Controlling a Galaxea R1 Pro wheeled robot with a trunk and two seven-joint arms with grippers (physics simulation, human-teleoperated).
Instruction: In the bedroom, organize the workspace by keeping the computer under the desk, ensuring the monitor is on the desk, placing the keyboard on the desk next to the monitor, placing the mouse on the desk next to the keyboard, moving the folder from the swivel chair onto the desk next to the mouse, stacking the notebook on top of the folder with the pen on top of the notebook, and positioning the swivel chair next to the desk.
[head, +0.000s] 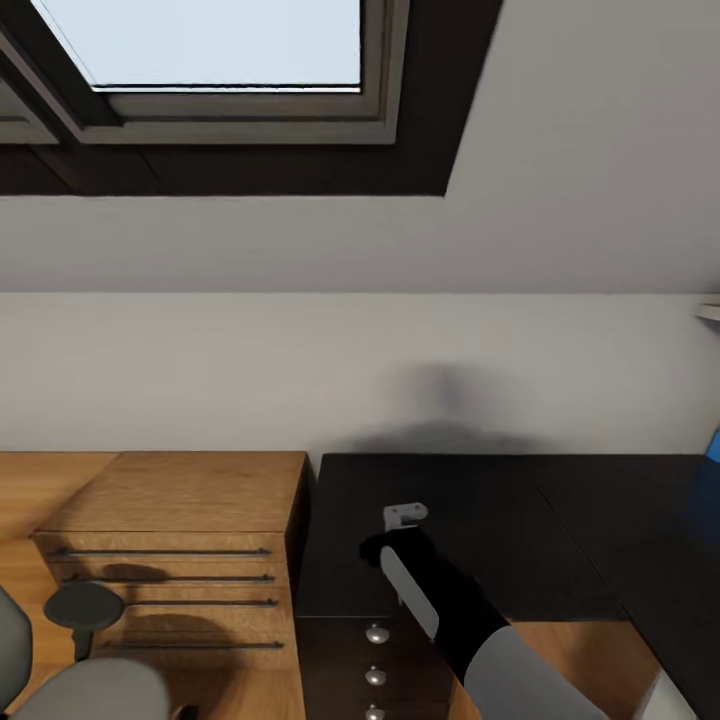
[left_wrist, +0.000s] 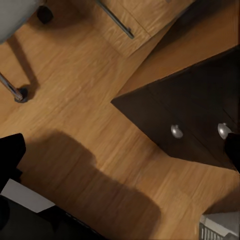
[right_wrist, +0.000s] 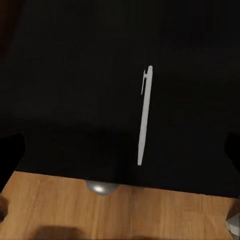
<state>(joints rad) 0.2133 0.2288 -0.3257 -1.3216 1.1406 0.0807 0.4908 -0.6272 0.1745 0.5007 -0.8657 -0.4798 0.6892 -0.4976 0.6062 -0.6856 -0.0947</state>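
Observation:
The pen (right_wrist: 145, 117), a slim pale stick, lies flat on the black top of the desk (right_wrist: 75, 75) near its front edge. My right gripper (right_wrist: 120, 150) hangs just above it, open, with a dark finger at either side of the right wrist view and the pen between them, nearer one finger. From the head, the right gripper (head: 403, 522) points down over the near left part of the desk (head: 560, 520). The swivel chair (head: 95, 690) shows its grey seat and a black armrest at the lower left. My left gripper (left_wrist: 120, 155) is open over the wood floor.
A wooden drawer unit (head: 180, 540) stands against the desk's left end. Dark drawers with silver knobs (head: 376, 633) sit under the desk front. A chair caster (left_wrist: 21, 95) rests on the floor. Something bright blue (head: 712, 480) is cut off at the right edge.

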